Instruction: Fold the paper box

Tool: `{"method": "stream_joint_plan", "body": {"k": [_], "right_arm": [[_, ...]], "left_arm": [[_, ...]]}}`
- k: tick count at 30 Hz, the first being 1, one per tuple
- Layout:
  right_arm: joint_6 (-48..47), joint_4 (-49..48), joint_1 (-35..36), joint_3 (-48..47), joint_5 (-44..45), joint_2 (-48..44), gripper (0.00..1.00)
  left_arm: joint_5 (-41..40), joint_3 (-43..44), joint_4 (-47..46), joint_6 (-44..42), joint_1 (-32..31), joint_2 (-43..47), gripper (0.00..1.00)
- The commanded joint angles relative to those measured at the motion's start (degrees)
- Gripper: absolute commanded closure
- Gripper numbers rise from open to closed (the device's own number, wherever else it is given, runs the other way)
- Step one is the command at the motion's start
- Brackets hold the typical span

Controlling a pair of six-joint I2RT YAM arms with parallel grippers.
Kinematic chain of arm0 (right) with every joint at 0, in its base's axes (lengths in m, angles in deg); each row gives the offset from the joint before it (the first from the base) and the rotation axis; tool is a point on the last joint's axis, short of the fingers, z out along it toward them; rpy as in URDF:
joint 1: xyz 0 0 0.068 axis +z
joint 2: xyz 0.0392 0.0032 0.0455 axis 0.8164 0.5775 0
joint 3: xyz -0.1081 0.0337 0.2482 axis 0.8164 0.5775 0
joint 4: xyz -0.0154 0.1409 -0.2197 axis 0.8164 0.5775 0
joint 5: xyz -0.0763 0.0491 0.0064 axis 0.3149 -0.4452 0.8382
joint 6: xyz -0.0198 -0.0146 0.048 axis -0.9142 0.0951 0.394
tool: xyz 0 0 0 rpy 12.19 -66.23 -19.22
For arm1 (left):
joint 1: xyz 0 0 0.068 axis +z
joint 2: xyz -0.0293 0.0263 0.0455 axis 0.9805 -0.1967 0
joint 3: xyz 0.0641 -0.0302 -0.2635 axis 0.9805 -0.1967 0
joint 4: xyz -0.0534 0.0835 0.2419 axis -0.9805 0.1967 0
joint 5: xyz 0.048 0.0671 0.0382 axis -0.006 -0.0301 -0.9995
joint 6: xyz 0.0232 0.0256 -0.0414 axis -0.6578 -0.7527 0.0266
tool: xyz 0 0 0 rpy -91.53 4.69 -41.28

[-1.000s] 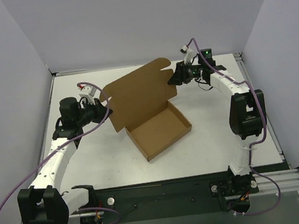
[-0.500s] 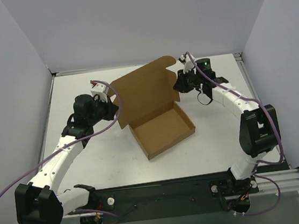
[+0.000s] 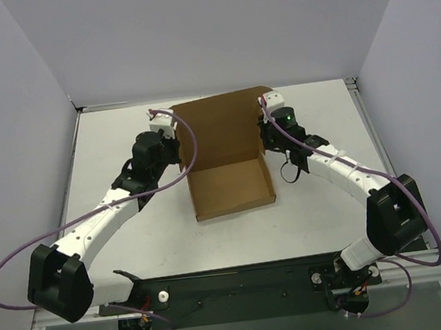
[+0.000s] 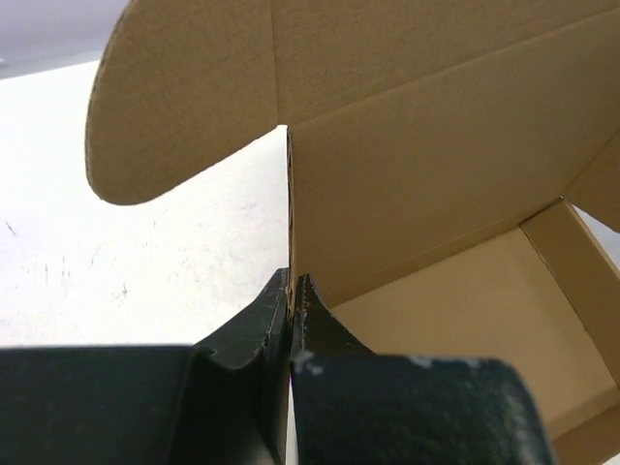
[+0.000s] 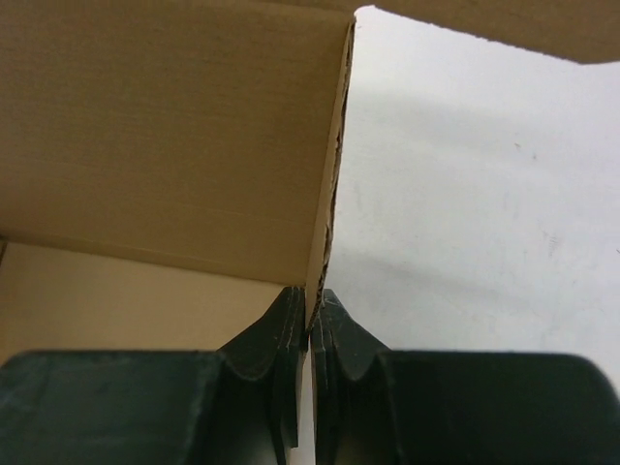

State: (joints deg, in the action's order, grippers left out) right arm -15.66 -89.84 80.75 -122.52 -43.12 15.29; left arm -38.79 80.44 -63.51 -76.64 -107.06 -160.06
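Overhead first: the paper box (image 3: 231, 189) sits dead centre of the frame on the white tabletop (image 3: 315, 222). Its shallow tray (image 3: 232, 186) lies flat with the walls up. The big lid panel (image 3: 220, 129) rises from the tray's far edge and stands up towards the top of the frame, plain brown all over. Both arms reach in from the bottom corners and meet it, one on each side. The left tool (image 3: 177, 147) is at the lid's left edge and the right tool (image 3: 263, 134) at its right edge, roughly level with each other, just above the tray's back corners.

Over to the left wrist camera: the two dark fingers (image 4: 250, 331) are pressed almost together with the cardboard edge nipped between them (only a sliver of board shows in the gap). That tool is clamped onto the lid's side edge. A rounded ear flap (image 4: 179, 97) fans out to the upper left of that frame, and the tray floor shows at lower right.

Right wrist camera, same story: the right tool's fingers (image 5: 271, 334) are closed tight on the thin upright edge of the panel. Cardboard fills the left of the frame and bare tabletop the right. Another flap (image 5: 504, 24) cuts across the top right corner
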Motion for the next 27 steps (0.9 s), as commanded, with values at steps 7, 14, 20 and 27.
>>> {"method": "stream_joint_plan", "body": {"k": [7,14,20,27], "right_arm": [[10.2,-13.91,6.06,2.37,13.69,-1.01,1.0],[10.55,-18.14,7.91,5.71,17.48,-0.66,1.0],[11.08,-20.52,9.22,10.27,19.85,-1.45,1.0],[11.43,-21.57,11.16,14.76,23.37,-2.68,1.0]], "left_arm": [[-4.37,5.92,-19.66,6.53,-5.7,-9.64,1.0],[0.91,1.37,-30.54,11.36,-6.14,-12.9,1.0],[1.43,-3.73,-34.42,12.86,-7.02,-13.17,1.0],[0.91,-11.29,-38.64,14.88,-7.72,-11.85,1.0]]}}
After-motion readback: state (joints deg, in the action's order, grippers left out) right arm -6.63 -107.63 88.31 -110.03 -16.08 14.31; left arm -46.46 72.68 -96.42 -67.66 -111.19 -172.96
